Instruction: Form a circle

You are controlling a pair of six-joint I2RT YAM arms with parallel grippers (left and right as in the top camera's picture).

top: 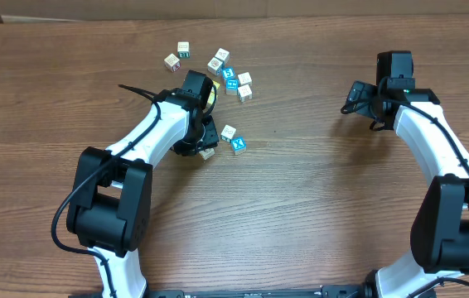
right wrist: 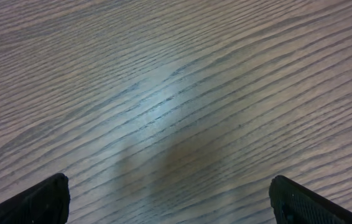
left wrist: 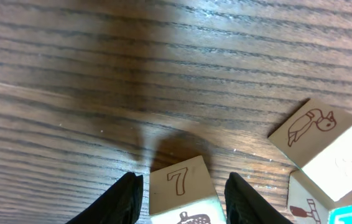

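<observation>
Cubes [top: 172, 60] lie scattered on the worktop [top: 317, 215] toward its far edge, left of the middle, and the circle [top: 233, 83] is the tight knot of two blue-faced and two white-faced ones among them. The left pincer [left wrist: 182, 200] is just to the front-edge side of that knot, its jaws flanking a cube marked 7 [left wrist: 177, 179] with only slivers of wood showing either side, so whether it pinches the cube cannot be told; a bird-picture cube [left wrist: 322, 146] lies near. The right pincer [right wrist: 173, 202] is spread wide over bare wood toward the right edge.
</observation>
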